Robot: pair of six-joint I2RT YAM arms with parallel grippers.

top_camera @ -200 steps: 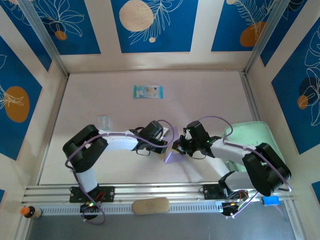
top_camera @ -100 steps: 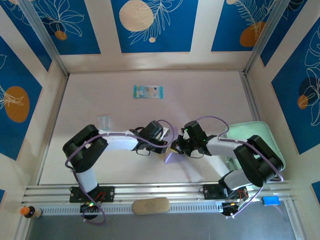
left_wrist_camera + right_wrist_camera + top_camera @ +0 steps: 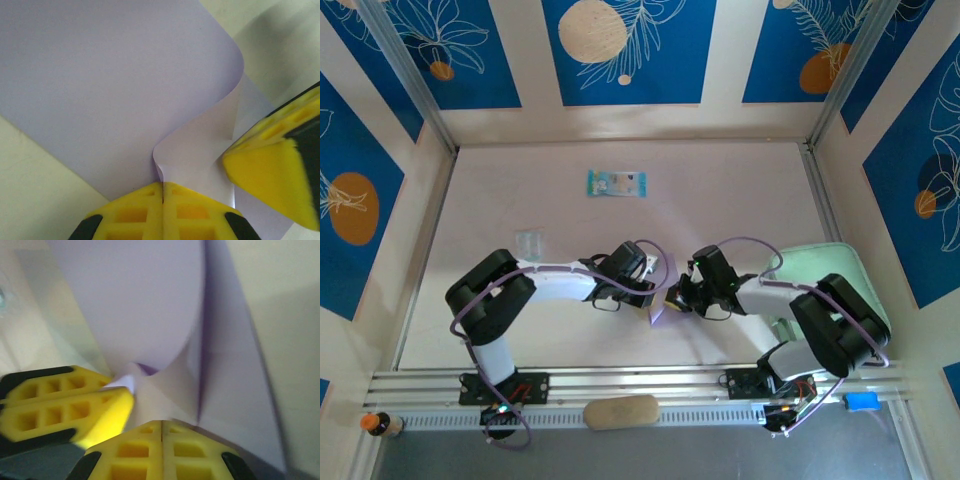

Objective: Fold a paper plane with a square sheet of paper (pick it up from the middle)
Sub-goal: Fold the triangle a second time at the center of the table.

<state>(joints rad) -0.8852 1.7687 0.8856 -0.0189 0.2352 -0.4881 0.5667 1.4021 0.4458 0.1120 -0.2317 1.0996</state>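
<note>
The square sheet of paper [image 3: 658, 312] is pale lilac and hangs low over the table between the two arms. It is curled and creased, a bent sheet rather than a paper plane. In the left wrist view the sheet [image 3: 115, 75] spreads wide, and my left gripper [image 3: 162, 186] is shut on a curled edge of it. My right gripper's yellow finger [image 3: 270, 175] presses in from the right. In the right wrist view my right gripper [image 3: 161, 426] is shut and presses against the folded paper [image 3: 145, 300], and the left gripper's fingers [image 3: 65, 400] sit close at the left. Both grippers meet at the middle front [image 3: 667, 296].
A small blue-green packet [image 3: 616, 183] lies toward the back of the table. The mint-green tray [image 3: 825, 275] sits at the right, behind the right arm. A small clear piece [image 3: 528, 243] lies at the left. Walls close the table on three sides.
The right gripper has shifted only a little and is still moving. The left arm and the paper have barely moved. Both grips stay shut.
</note>
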